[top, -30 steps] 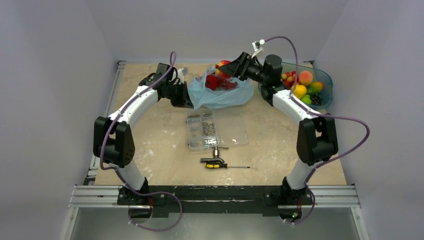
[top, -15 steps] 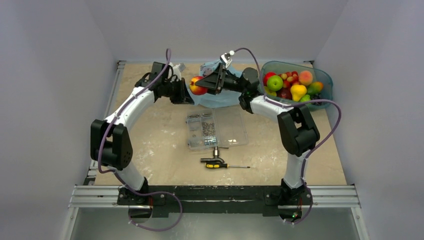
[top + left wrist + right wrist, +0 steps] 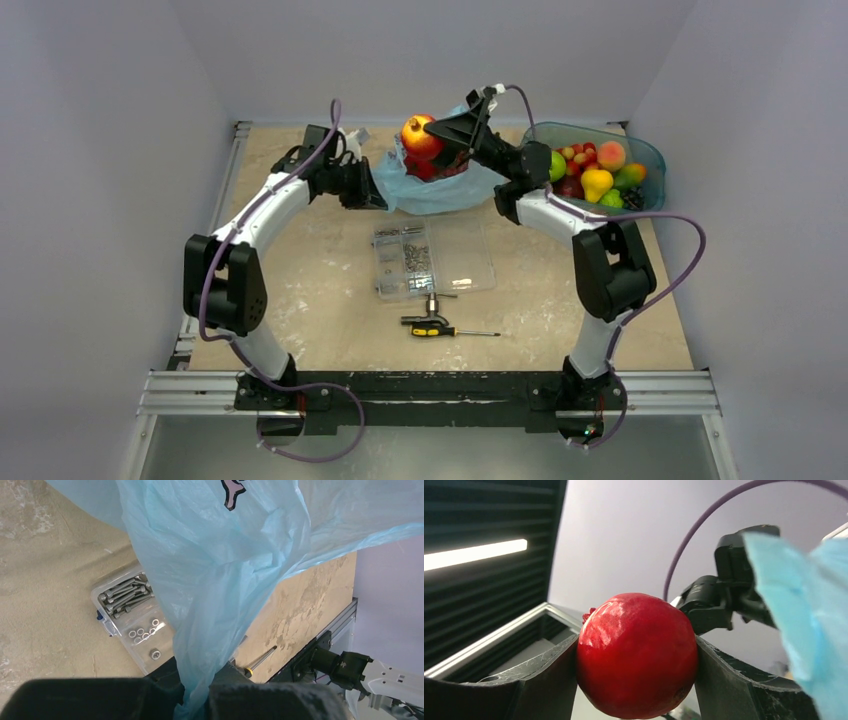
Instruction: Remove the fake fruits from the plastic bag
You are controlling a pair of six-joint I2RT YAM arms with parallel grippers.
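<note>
Right pincer (image 3: 436, 136) is clamped on a round red fruit (image 3: 636, 655), one finger on each side, holding it in the air above the open mouth of the blue bag (image 3: 437, 192). Left pincer (image 3: 198, 694) is pressed together, pinching a fold of the bag's left edge. The bag sits at the far middle of the surface (image 3: 330, 300), with more red fruits (image 3: 441, 168) inside. A teal tub (image 3: 645, 150) at far right holds mixed fruit. A screw box (image 3: 435, 258) lies just in front of the bag, with a screwdriver (image 3: 440, 330) nearer the arm bases.
</note>
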